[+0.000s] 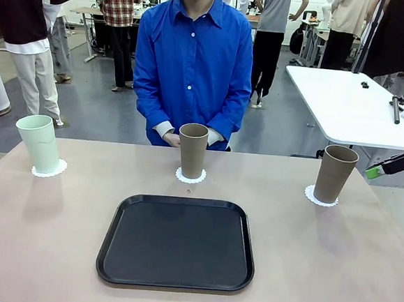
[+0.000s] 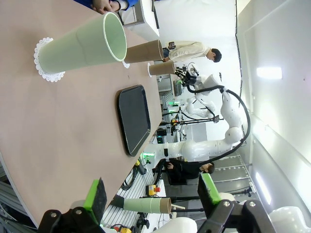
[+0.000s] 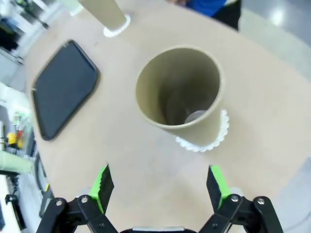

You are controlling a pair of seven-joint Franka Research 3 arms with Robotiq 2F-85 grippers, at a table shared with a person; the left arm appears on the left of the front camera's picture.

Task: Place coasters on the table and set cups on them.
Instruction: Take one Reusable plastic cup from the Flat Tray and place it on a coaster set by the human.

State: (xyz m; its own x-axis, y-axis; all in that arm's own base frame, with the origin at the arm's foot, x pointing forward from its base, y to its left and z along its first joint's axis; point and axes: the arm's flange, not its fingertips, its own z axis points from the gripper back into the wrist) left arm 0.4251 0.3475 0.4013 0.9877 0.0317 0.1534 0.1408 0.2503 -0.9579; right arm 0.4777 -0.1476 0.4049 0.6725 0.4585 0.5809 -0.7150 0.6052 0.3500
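Altogether, the front view counts three cups on the beige desk [image 1: 361, 261], each upright on its own white coaster: a mint green cup [image 1: 39, 143] on the left coaster [image 1: 49, 169], a middle tan cup [image 1: 192, 150] on the middle coaster [image 1: 190, 177], and a right tan cup [image 1: 335, 173] on the right coaster [image 1: 320, 197]. One black tray [image 1: 177, 242] lies nearer the robot. A person in a blue shirt [image 1: 193, 63] stands at the far edge; a white table [image 1: 346, 103] and other people fill the room behind. At the right edge the right pincer [image 1: 377, 171] hangs apart from the right tan cup.

From the left wrist, the left pincer [image 2: 151, 195] is spread wide with nothing between its pads, well away from the mint green cup.

From the right wrist, the right pincer is likewise spread, above and near the right tan cup, not touching it.
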